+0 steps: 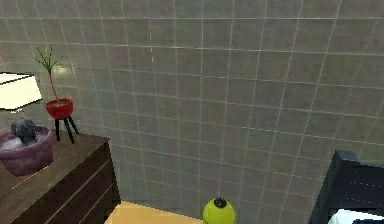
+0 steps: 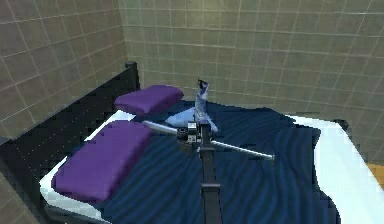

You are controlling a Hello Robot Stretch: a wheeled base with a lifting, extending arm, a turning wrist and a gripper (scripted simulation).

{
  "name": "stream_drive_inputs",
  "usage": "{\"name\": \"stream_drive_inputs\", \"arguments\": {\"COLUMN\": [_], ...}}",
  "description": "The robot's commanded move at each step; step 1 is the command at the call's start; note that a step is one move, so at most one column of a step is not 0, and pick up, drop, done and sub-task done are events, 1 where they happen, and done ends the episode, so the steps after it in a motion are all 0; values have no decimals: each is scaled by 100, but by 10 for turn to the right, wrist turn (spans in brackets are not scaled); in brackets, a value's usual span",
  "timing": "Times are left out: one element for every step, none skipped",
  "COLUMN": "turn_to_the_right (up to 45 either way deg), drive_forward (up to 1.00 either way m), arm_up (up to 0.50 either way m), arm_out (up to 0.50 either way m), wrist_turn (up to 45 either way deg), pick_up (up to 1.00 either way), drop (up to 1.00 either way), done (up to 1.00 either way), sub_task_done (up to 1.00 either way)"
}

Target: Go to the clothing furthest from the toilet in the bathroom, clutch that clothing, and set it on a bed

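Robot arm out over the bed (image 2: 338, 150).
The gripper (image 2: 196, 127) is by a light blue cloth (image 2: 203, 100) that sticks up above the dark blue blanket (image 2: 270, 125), near two purple pillows (image 2: 105, 160). I cannot tell if it holds the cloth. A long grey stick (image 2: 245, 152) lies close by.

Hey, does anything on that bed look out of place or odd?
Yes. A long grey stick lies slantwise across the bed's dark blanket, an odd thing among bedding. A pale blue cloth sticks up near the purple pillows.
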Motion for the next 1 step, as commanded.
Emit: {"name": "stream_drive_inputs", "arguments": {"turn_to_the_right": [0], "drive_forward": [0], "arm_up": [0], "arm_out": [0], "wrist_turn": [0], "pick_up": [0], "drop": [100], "done": [0], "sub_task_done": [0]}}
